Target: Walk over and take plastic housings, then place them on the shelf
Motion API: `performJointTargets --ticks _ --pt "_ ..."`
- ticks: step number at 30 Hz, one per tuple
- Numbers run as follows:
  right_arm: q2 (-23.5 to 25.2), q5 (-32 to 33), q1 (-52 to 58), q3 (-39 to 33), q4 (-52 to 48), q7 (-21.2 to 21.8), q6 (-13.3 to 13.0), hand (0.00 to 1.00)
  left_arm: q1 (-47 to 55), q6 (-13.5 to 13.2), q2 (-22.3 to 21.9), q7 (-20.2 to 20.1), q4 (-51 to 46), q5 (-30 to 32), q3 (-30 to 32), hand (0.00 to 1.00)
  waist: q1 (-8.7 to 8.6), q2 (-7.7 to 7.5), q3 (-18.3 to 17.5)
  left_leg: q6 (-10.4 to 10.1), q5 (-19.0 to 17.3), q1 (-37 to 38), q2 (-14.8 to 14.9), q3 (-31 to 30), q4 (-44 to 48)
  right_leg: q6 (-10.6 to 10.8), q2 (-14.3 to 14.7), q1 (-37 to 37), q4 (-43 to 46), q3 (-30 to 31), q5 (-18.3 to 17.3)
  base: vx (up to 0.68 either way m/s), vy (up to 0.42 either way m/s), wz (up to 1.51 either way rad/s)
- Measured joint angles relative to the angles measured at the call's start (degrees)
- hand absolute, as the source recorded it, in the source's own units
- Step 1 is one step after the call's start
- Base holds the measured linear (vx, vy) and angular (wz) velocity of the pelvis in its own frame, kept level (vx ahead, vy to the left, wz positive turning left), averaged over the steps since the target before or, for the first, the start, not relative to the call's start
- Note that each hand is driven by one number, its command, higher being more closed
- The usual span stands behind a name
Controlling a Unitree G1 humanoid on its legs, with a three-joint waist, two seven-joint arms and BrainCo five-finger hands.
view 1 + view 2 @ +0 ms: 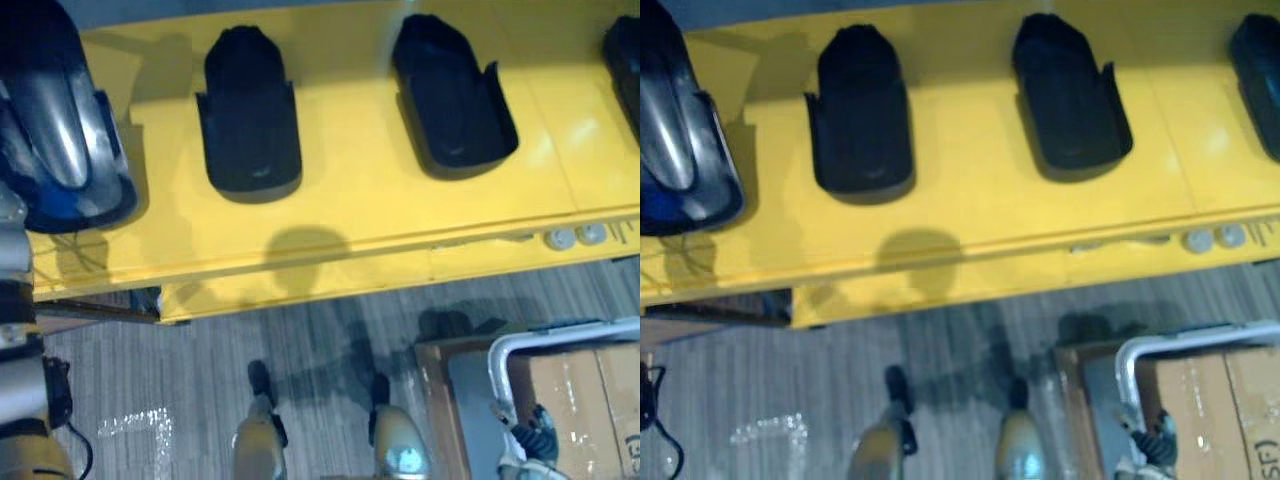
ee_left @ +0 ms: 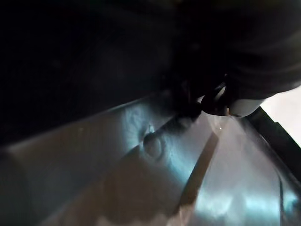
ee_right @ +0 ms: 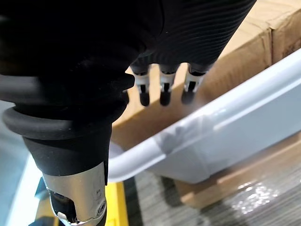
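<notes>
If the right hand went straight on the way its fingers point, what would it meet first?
Probably the cardboard box: the right hand aims its fingers at the box's brown side, just beyond the pale tubular rail. Depth is unclear, so the rail might come first.

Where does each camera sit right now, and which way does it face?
Left eye view: head, looking down on yellow shelf and black plastic housings; left arm lower left.
Right eye view: same, slightly offset; right hand lower right.
Left wrist view: tight against a housing's glossy surface.
Right wrist view: along that hand toward cart handle and cardboard box.
Shared: eye and right wrist views show handle, box.
</notes>
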Motion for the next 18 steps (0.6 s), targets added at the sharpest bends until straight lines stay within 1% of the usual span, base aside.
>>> performJointTargets --ticks 1,5,8,12,13,14,18 --pt "-0.3 0.0 -0.2 0.0 0.0 0.2 0.0 0.0 -0.9 0.7 0.0 -0.5 0.0 0.6 -0.4 1.0 -0.06 -0.11 0.7 0.0 -0.3 -0.3 0.1 0.2 0.6 0.0 0.0 -0.2 0.1 0.5 0.0 -0.03 -0.014 -0.11" --pt "-1.2 0.1 -0.8 -0.1 0.0 0.7 0.0 0.0 -2.6 1.5 0.1 -2.7 0.5 1.9 -0.5 1.0 -0.15 -0.06 1.8 0.0 -1.6 -0.9 0.6 1.0 2.8 0.0 0.1 -0.5 0.2 1.0 0.0 -0.02 -0.009 -0.11" --pt "-1.5 0.1 -1.1 -0.2 0.0 0.8 0.0 0.0 -3.9 2.2 0.4 -5.5 1.6 4.8 -1.0 1.0 -0.25 -0.03 2.0 0.1 -1.7 -2.0 0.8 1.1 3.4 0.0 0.2 -1.3 0.2 1.1 0.0 -0.01 -0.004 -0.02" --pt "-1.5 0.1 -1.2 -0.2 0.0 0.9 0.0 0.0 -4.1 3.5 1.3 -7.5 1.6 5.3 -2.1 1.0 -0.16 -0.18 2.6 0.0 -2.1 -2.6 0.9 0.8 4.4 0.1 0.2 -1.3 0.3 1.0 0.0 0.01 -0.002 0.02" --pt "-1.5 0.1 -1.2 -0.2 0.0 0.9 0.0 0.0 -4.1 3.6 1.4 -7.9 1.6 5.3 -2.1 0.0 -0.16 -0.18 2.6 0.0 -2.2 -2.8 0.9 0.6 4.7 0.1 0.2 -1.3 0.3 0.9 0.0 0.02 -0.005 0.05" --pt "-1.5 0.1 -1.3 -0.2 0.0 0.9 0.0 0.0 -4.1 3.7 1.4 -8.1 1.6 5.3 -2.1 0.0 -0.15 -0.2 2.6 0.0 -2.2 -2.8 1.0 0.6 4.7 0.1 0.2 -1.3 0.3 0.9 0.0 0.0 0.0 0.0" --pt "-1.5 0.1 -1.8 -0.3 0.0 0.8 0.0 0.0 -4.1 6.2 1.6 -9.0 3.3 7.6 -2.2 0.0 -0.2 -0.27 2.9 0.0 -2.3 -2.9 1.0 0.6 4.8 0.1 0.2 -1.3 0.4 0.9 0.0 0.0 0.0 0.0"
